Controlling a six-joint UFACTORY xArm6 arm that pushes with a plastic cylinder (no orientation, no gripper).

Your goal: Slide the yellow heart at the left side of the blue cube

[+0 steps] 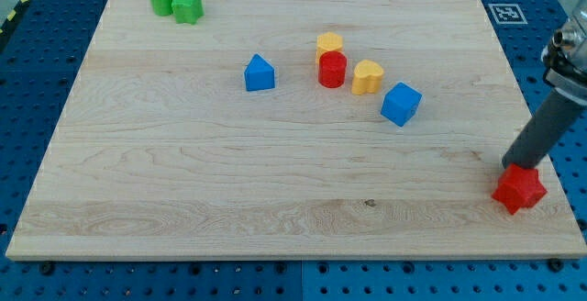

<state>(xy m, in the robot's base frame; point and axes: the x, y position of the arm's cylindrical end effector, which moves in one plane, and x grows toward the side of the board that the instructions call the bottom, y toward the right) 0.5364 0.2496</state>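
Camera view frames a pale wooden counter (183, 172) on which the yellow heart-shaped block (367, 77) is seen near the middle, just to the view's upper left of the blue cube (401, 104) and just right of the red cylinder (332, 69), with a second yellow block (329, 43) touching that cylinder from behind. A blue house-shaped block (260, 72) is set further left, and two green blocks (175, 3) are found touching at the view's top left. No jaws are carried by the tool, a plain dark rod whose tip (514, 167) is placed well apart from the heart, at the view's lower right, against the top of a red star-shaped block (519, 190).
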